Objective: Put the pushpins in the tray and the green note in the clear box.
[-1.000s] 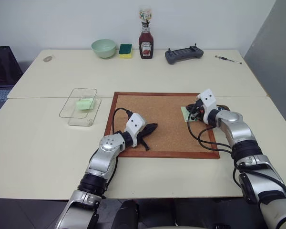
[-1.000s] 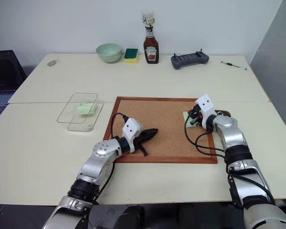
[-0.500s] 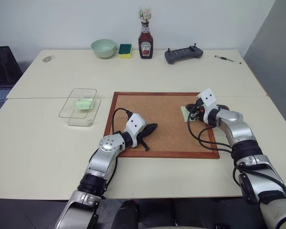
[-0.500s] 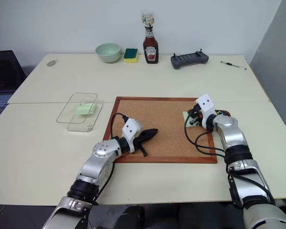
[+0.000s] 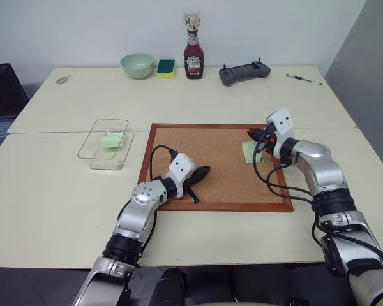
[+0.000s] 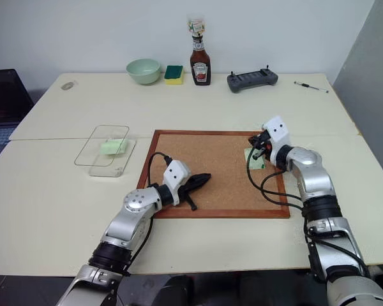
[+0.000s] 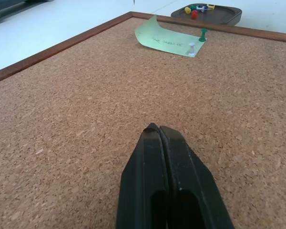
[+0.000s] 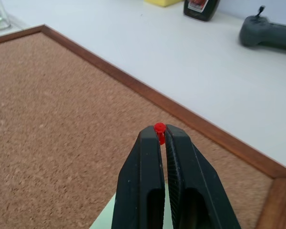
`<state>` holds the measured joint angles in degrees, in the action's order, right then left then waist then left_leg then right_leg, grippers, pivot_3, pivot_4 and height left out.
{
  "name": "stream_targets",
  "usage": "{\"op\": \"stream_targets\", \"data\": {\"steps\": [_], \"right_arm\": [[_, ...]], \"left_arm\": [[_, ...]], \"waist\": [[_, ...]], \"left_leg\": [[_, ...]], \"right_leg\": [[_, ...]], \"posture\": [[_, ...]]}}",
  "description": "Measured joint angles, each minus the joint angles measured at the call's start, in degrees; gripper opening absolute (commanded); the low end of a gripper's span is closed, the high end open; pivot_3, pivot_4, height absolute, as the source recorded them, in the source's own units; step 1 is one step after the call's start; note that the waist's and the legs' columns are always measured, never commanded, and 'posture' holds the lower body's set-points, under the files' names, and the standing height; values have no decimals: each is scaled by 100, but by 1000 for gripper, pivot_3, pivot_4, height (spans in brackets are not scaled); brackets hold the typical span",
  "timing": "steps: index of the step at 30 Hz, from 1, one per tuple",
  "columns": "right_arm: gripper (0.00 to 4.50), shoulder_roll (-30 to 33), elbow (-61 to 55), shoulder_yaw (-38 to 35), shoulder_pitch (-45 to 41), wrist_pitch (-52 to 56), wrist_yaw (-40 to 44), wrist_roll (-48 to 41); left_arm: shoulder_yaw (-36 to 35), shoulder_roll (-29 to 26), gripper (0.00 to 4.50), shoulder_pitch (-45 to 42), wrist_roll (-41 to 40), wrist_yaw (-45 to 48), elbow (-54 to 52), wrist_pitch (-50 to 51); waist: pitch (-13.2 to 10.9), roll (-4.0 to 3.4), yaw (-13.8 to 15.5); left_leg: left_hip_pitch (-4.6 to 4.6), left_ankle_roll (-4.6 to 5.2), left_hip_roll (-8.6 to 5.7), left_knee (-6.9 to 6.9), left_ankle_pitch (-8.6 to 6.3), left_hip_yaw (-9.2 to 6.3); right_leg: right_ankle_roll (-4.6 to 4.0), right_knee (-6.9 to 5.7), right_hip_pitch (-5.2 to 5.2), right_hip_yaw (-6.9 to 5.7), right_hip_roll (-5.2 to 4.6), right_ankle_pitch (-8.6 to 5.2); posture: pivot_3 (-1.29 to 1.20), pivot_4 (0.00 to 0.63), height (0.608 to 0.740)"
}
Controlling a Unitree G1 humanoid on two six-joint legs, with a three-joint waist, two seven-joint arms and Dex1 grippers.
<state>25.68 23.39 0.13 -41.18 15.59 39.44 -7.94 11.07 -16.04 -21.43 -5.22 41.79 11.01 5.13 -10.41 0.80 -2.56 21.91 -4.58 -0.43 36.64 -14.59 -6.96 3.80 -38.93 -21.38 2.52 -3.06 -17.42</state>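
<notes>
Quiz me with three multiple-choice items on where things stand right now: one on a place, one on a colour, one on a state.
1. Where does the green note lie?
A. on the cork board
B. in the clear box
C. in the mint-green bowl

2. What colour is the pushpin in the right gripper?
A. yellow
B. red
C. blue

3. How is the left gripper?
A. wide open
B. shut on a pin
C. shut, holding nothing

Answers:
1. A, the left wrist view shows the note on the cork, one edge curling up, with two pins standing in it.
2. B, a red head pokes out between the fingertips in the right wrist view.
3. C, its fingers meet with nothing between them.
</notes>
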Motion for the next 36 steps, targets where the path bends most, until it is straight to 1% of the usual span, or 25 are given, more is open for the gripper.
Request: {"op": "stream_targets", "data": {"steps": [5, 7, 12, 16, 26, 28, 29, 33, 36], "right_arm": [[24, 634, -252, -395, 326, 350, -90, -8], [24, 996, -356, -525, 609, 513, -68, 2], [24, 1422, -603, -571, 970, 730, 60, 15], [24, 1596, -723, -489, 1142, 759, 180, 90], [24, 1593, -730, 35, 1192, 639, 298, 398], [549, 1592, -710, 78, 1186, 610, 296, 445], [645, 1592, -689, 91, 1171, 608, 293, 452], [1491, 1592, -647, 98, 1112, 597, 280, 463], [1993, 1592, -559, 98, 1101, 595, 233, 478]], "left_arm": [[36, -5, 0, 15, 6, 1, -26, 4], [40, -10, 0, 27, 12, 1, -27, -4], [47, -33, 0, 13, 75, 5, 8, -43], [74, -31, 0, -15, 108, 23, 43, -75], [112, 29, 0, -103, 123, 30, 201, -197], [111, 30, 0, -111, 123, 31, 221, -204], [111, 30, 0, -111, 123, 31, 231, -207], [110, 31, 0, -113, 123, 25, 246, -213], [110, 32, 0, -113, 123, 23, 259, -222]], "waist": [[4, -7, 25], [6, -10, 30], [14, -24, -2], [15, -26, 2], [17, -28, 69], [17, -28, 69], [17, -28, 69], [17, -28, 70], [17, -28, 70]], "left_leg": [[1, 1, -1, -1, 0, 3], [0, 1, -1, -2, 0, 4], [-4, 1, 0, -1, 0, 12], [-4, 1, -1, 1, 0, 11], [-4, 0, -2, 3, 0, 10], [-4, 0, -2, 4, 0, 10], [-4, 0, -2, 4, 0, 9], [-4, 0, -2, 4, 0, 8], [-4, 0, -2, 4, 0, 8]], "right_leg": [[0, 3, 1, 2, 0, 0], [0, 4, 2, 2, -1, 0], [1, 4, 4, 9, -1, -1], [2, 4, 7, 8, -1, -1], [2, 5, 8, 6, -2, 0], [2, 5, 9, 6, -2, 0], [2, 5, 9, 6, -2, 0], [2, 5, 9, 5, -2, 0], [2, 5, 9, 5, -2, 0]], "posture": [[0, 150, 740], [0, 150, 740], [0, 150, 740], [0, 150, 740], [0, 150, 740], [0, 150, 740], [0, 150, 740], [0, 150, 740], [0, 150, 740]]}}
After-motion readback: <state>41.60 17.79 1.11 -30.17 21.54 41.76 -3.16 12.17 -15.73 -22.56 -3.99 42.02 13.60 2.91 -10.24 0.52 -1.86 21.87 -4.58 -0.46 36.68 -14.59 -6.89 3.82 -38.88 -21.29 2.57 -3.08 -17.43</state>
